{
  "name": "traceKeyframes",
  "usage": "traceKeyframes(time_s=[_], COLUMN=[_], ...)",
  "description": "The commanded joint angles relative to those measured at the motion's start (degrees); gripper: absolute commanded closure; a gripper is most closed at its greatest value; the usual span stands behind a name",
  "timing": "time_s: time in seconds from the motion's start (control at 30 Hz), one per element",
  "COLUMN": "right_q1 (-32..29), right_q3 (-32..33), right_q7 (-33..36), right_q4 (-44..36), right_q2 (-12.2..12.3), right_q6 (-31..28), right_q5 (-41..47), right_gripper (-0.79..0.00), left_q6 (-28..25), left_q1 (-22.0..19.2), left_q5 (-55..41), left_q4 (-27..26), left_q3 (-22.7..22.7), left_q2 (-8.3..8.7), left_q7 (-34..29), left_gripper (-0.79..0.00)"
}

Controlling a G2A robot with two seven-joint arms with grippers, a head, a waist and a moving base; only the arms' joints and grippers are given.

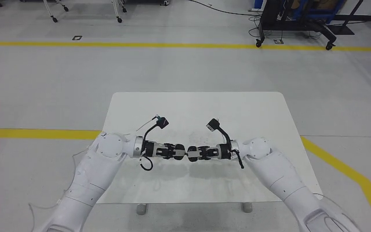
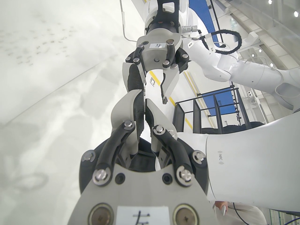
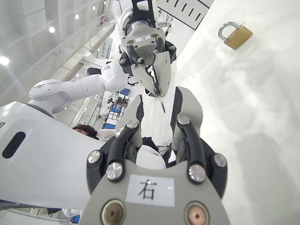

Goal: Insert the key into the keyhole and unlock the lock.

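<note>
Well apart from the brass padlock point(image 3: 235, 36), the left gripper point(image 3: 157, 92) clenches the thin metal key point(image 3: 162, 105). The right gripper point(image 2: 151, 90), fingers spread, probably must grasp it next.

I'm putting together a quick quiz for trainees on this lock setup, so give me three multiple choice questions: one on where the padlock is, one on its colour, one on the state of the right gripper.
1. Where is the padlock?
A. On the floor
B. Lying on the white table
C. Hanging from a hook

2. What colour is the padlock's body?
A. Red
B. Black
C. Brass gold

3. What state is the right gripper in?
A. Open
B. Shut on the padlock
C. Shut on a cloth

Answers:
1 B, as it lies flat on the tabletop, away from both arms.
2 C, as the body is brass gold with a silver shackle.
3 A, as its jaws stand wide apart in both wrist views.
</note>
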Motion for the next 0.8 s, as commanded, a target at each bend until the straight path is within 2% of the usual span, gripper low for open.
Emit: traceKeyframes(time_s=[0.0, 0.13, 0.17, 0.2, 0.23, 0.7, 0.73, 0.77], right_q1=[0.29, 0.88, 1.0, 1.09, 1.16, 2.63, 2.66, 2.67], right_q3=[-0.68, -1.91, -2.18, -2.43, -2.7, -7.07, -7.24, -7.39], right_q7=[-0.44, -1.21, -1.38, -1.61, -1.79, -4.04, -4.45, -4.8], right_q4=[0.32, 0.77, 0.8, 0.81, 0.84, 0.93, 0.98, 1.04], right_q2=[0.23, 0.73, 0.87, 1.0, 1.13, 2.62, 2.73, 2.85], right_q6=[-0.44, -1.22, -1.39, -1.61, -1.79, -4.04, -4.45, -4.81], right_q5=[0.27, 1.39, 1.66, 1.93, 2.18, 4.01, 4.23, 4.51], right_gripper=[-0.246, -0.209, -0.166, -0.065, 0.0, 0.0, 0.0, 0.0], left_q6=[-0.05, -0.15, -0.09, -0.06, -0.07, -0.27, -0.31, -0.02], left_q1=[-0.02, -0.13, -0.15, -0.2, -0.22, -0.74, -0.75, -0.76], left_q5=[-0.12, -0.11, -0.09, -0.04, -0.04, -0.49, -0.47, -0.59], left_q4=[0.03, 0.08, 0.12, 0.12, 0.14, 0.56, 0.62, 0.95], left_q3=[0.09, 0.28, 0.34, 0.4, 0.48, 1.16, 1.18, 1.05], left_q2=[0.08, 0.26, 0.3, 0.34, 0.38, 0.82, 0.84, 0.85], left_q7=[0.16, 0.34, 0.37, 0.43, 0.51, 2.02, 2.34, 3.17], left_gripper=[0.0, 0.0, 0.0, 0.0, 0.0, 0.0, -0.348, -0.785])
